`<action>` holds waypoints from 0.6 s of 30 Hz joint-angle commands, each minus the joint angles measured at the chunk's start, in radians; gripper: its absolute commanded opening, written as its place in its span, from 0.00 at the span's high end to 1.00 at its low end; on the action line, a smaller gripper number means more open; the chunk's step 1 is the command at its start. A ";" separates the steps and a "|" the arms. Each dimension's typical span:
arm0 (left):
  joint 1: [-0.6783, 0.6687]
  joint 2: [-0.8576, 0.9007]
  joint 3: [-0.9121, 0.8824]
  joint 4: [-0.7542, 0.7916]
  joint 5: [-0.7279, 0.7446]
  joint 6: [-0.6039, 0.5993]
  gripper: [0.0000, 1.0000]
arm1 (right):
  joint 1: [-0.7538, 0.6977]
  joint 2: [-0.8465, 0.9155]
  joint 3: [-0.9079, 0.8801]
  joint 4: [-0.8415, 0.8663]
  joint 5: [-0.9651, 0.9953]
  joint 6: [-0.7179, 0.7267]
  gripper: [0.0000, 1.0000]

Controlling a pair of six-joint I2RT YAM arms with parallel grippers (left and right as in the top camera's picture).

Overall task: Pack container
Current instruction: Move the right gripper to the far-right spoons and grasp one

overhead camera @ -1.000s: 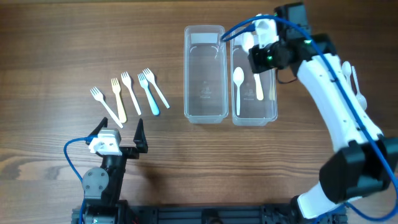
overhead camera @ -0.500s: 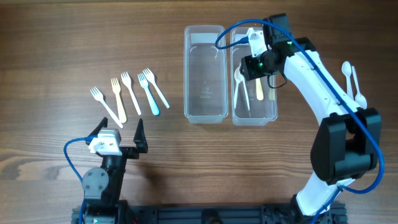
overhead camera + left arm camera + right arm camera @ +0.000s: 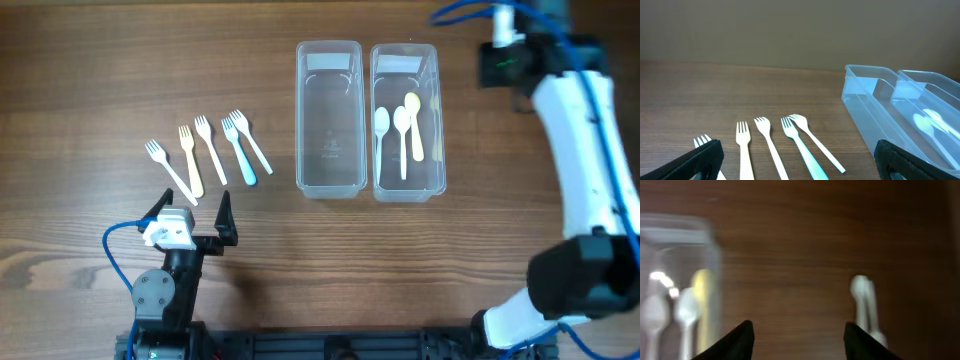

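Observation:
Two clear containers stand side by side at the table's middle. The left container point(image 3: 328, 120) has nothing in it. In the right container point(image 3: 430, 120) lie two white spoons point(image 3: 401, 125) and a yellow spoon point(image 3: 413, 125). Several forks point(image 3: 210, 150), white, cream and one blue point(image 3: 802, 150), lie in a row at the left. My left gripper point(image 3: 193, 208) rests open just in front of the forks point(image 3: 769, 147). My right gripper point(image 3: 500, 62) hovers right of the right container's far end, open point(image 3: 797, 330) with nothing between its fingers. Loose white spoons point(image 3: 863, 305) lie on the wood ahead of it.
The right arm point(image 3: 585, 150) stretches along the table's right side and hides the loose spoons in the overhead view. Bare wood lies between the forks and the containers point(image 3: 875, 100).
The right gripper has opened, left a white spoon in the right container between the other two, and swung up and to the right. The left arm has not moved.

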 commanded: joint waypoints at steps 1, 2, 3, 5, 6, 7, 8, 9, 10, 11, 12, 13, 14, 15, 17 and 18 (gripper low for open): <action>-0.005 -0.002 -0.001 -0.010 0.013 0.015 0.00 | -0.126 0.021 -0.009 -0.015 0.042 -0.052 0.39; -0.005 -0.002 -0.001 -0.010 0.013 0.015 0.00 | -0.148 0.031 -0.016 -0.014 0.035 -0.052 0.38; -0.005 -0.002 -0.001 -0.010 0.013 0.015 0.00 | -0.184 0.040 -0.025 -0.014 0.034 -0.051 0.38; -0.005 -0.002 -0.001 -0.010 0.013 0.015 0.00 | -0.233 0.067 -0.030 -0.016 0.016 -0.052 0.38; -0.005 -0.002 -0.001 -0.010 0.013 0.015 0.00 | -0.267 0.086 -0.030 -0.019 -0.003 -0.057 0.38; -0.005 -0.002 -0.001 -0.010 0.013 0.015 0.00 | -0.294 0.102 -0.030 -0.021 -0.023 -0.068 0.38; -0.005 -0.002 -0.001 -0.010 0.013 0.015 0.00 | -0.317 0.118 -0.030 -0.021 -0.050 -0.086 0.38; -0.005 -0.002 -0.001 -0.010 0.013 0.015 0.00 | -0.340 0.132 -0.030 -0.020 -0.080 -0.103 0.37; -0.005 -0.002 -0.001 -0.010 0.013 0.015 0.00 | -0.359 0.146 -0.030 -0.018 -0.106 -0.110 0.36; -0.005 -0.002 -0.001 -0.010 0.013 0.015 0.00 | -0.371 0.154 -0.030 -0.018 -0.117 -0.114 0.35; -0.005 -0.002 -0.001 -0.010 0.013 0.015 0.00 | -0.388 0.170 -0.030 -0.013 -0.129 -0.123 0.35; -0.005 -0.002 -0.001 -0.010 0.013 0.015 0.00 | -0.397 0.181 -0.030 -0.006 -0.137 -0.128 0.35; -0.005 -0.002 -0.001 -0.010 0.013 0.015 0.00 | -0.407 0.195 -0.030 0.003 -0.143 -0.130 0.35; -0.005 -0.002 -0.001 -0.010 0.013 0.015 0.00 | -0.414 0.209 -0.030 0.011 -0.145 -0.133 0.36; -0.005 -0.002 -0.001 -0.010 0.013 0.015 0.00 | -0.425 0.243 -0.030 0.026 -0.146 -0.156 0.37; -0.005 -0.002 -0.001 -0.010 0.013 0.015 0.00 | -0.429 0.265 -0.030 0.034 -0.146 -0.160 0.37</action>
